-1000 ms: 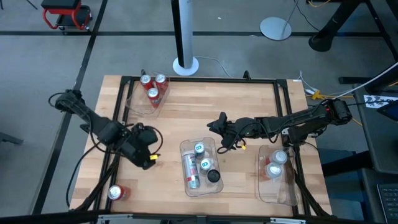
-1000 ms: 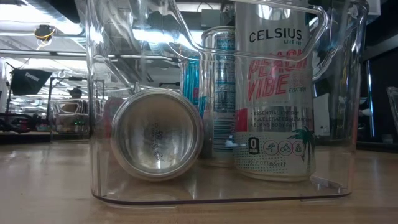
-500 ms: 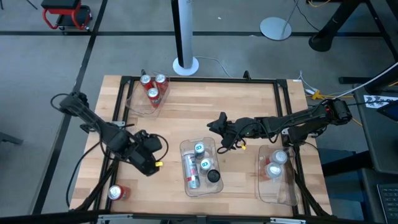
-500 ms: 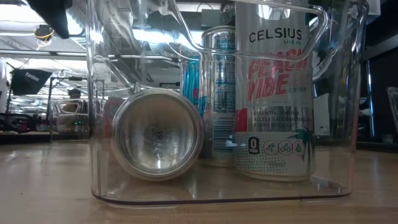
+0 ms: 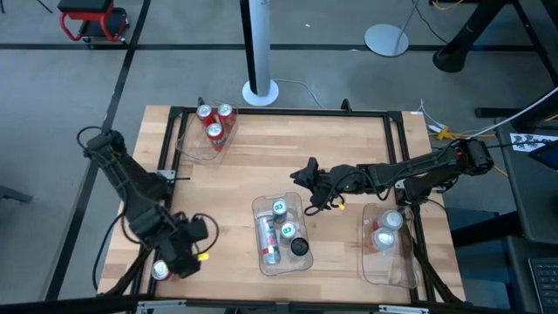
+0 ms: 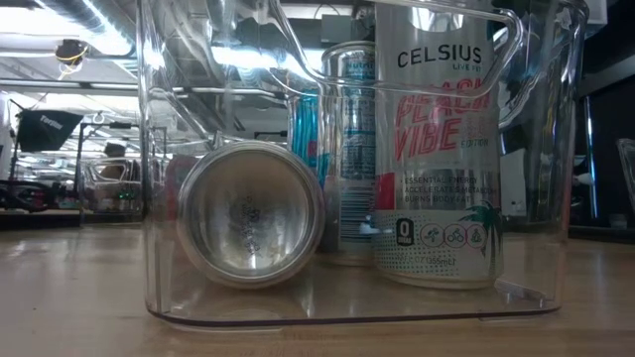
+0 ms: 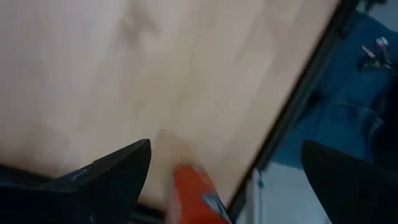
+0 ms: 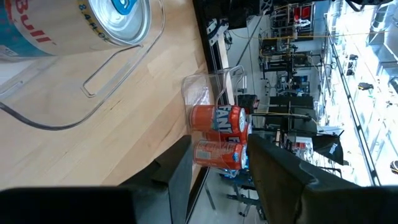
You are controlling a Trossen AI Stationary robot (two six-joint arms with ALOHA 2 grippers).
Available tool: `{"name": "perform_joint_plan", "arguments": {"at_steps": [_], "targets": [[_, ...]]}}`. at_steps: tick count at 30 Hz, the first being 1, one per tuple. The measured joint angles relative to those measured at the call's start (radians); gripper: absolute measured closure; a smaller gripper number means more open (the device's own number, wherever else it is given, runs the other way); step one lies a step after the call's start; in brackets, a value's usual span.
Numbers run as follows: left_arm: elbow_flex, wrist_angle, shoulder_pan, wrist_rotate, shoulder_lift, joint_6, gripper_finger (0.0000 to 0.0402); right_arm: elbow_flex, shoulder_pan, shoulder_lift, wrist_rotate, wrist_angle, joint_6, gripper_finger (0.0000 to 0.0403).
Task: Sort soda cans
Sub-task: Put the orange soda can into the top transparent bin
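A lone red soda can (image 5: 160, 270) stands near the table's near left corner; in the left wrist view the red can (image 7: 194, 200) shows low between my fingers. My left gripper (image 5: 180, 260) (image 7: 227, 180) hovers just right of it, open wide, its fingers still well above it. Three red cans (image 5: 214, 120) stand in the far-left clear bin. Several silver and teal cans (image 5: 279, 228) sit in the middle bin, one lying on its side (image 6: 248, 213). Two silver cans (image 5: 386, 228) stand in the right bin. My right gripper (image 5: 307, 177) (image 8: 221, 165) waits mid-table, slightly open.
The black table frame (image 5: 131, 262) runs close beside the lone can at the left edge. The middle bin (image 5: 258, 209) lies just near of my right gripper. A white pole base (image 5: 260, 90) stands beyond the far edge. Bare wood lies between the bins.
My left arm has swung from mid-left of the table toward the near left corner and down toward the lone red can, ending beside it. The cans and my right arm have kept still.
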Motion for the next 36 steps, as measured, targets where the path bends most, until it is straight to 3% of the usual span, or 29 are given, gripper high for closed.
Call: {"name": "perform_joint_plan", "arguments": {"at_steps": [5, 11, 17, 24, 36], "targets": [[0.000, 0.013, -0.092, 0.097, 0.000, -0.026, 0.0002, 0.000, 0.000, 0.000, 0.000, 0.000, 0.000, 0.0249], [0.000, 0.013, -0.212, 0.036, 0.003, -0.128, 0.0002, 0.000, 0.000, 0.000, 0.000, 0.001, -0.003, 0.0249], [0.001, 0.009, -0.299, 0.050, 0.039, -0.200, 0.0002, 0.000, 0.000, 0.000, 0.000, 0.002, -0.003, 0.0249], [0.001, -0.061, -0.334, 0.035, 0.099, -0.200, 0.0002, 0.000, 0.000, 0.000, 0.001, 0.005, -0.003, 0.0249], [0.002, -0.020, -0.352, 0.053, 0.143, -0.225, 0.0002, 0.000, 0.000, 0.000, 0.002, 0.003, -0.003, 0.0249]]}}
